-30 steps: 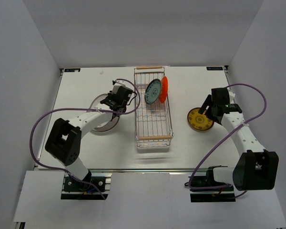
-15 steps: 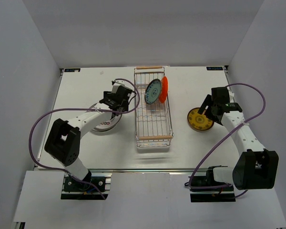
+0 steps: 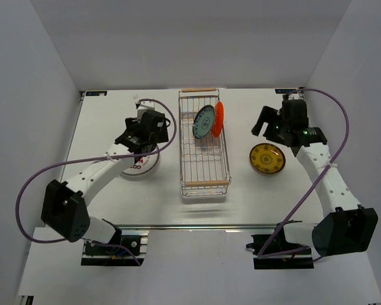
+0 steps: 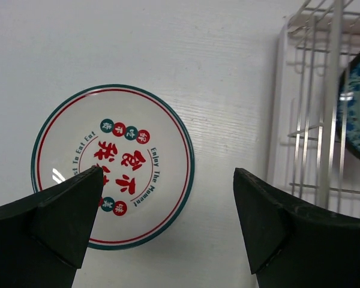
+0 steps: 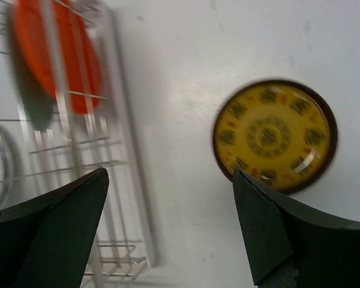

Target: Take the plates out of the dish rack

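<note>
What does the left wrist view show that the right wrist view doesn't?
Clear only on the left wrist: the white round plate with red characters and teal rim, whole, flat on the white table. Only right wrist: the yellow-brown patterned plate on the table and the orange-red plate in the silver wire dish rack. Both: that rack and the teal plate, blurred on the right wrist.

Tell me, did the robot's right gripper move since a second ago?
Yes. The right gripper moved up the top view, away from the arm bases and off the round yellow patterned plate, which stayed put.
</note>
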Controlling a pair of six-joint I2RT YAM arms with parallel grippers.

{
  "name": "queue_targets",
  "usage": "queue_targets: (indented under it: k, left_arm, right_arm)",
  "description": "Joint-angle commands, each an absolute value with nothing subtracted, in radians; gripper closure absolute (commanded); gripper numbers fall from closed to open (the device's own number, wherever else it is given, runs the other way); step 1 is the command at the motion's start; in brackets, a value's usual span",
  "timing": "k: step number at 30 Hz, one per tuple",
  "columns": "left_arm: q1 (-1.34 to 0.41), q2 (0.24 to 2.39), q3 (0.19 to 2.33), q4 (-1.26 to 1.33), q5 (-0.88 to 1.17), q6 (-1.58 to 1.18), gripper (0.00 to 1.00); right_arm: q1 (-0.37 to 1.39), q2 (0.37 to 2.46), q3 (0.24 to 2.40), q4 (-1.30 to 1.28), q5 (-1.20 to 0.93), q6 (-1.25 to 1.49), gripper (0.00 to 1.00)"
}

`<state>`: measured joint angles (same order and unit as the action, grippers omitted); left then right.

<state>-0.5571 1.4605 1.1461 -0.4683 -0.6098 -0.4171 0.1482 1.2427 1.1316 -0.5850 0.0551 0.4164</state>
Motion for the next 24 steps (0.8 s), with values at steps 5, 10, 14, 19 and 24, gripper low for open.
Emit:
queue_targets:
  k: [5, 10, 14, 19, 24]
  left_arm:
    - [-0.525, 1.270, 1.005, -0.457, -0.483, -0.512, 0.02]
    - [-0.514, 1.164, 0.896, -0.425, -0.445, -0.571, 0.02]
    - [-0.514, 1.124, 0.856, -0.433, -0.397, -0.575, 0.02]
    - [-0.514, 1.054, 0.824, -0.437, -0.422, -0.591, 0.02]
    - [-0.514, 1.029, 0.810, -0.436, -0.434, -0.591, 0.02]
  right_arm:
    - [0.336, 1.359, 1.402, -0.503, -0.008, 0.330, 0.11]
    - [0.468, 1.551, 1.621, -0.549, 0.053, 0.281, 0.11]
    - [0.547, 1.690, 1.756, -0.575, 0.139, 0.265, 0.11]
    - [0.600, 1.847, 1.900, -0.627, 0.270, 0.310, 0.11]
    - [0.618, 1.947, 1.974, -0.666, 0.357, 0.345, 0.11]
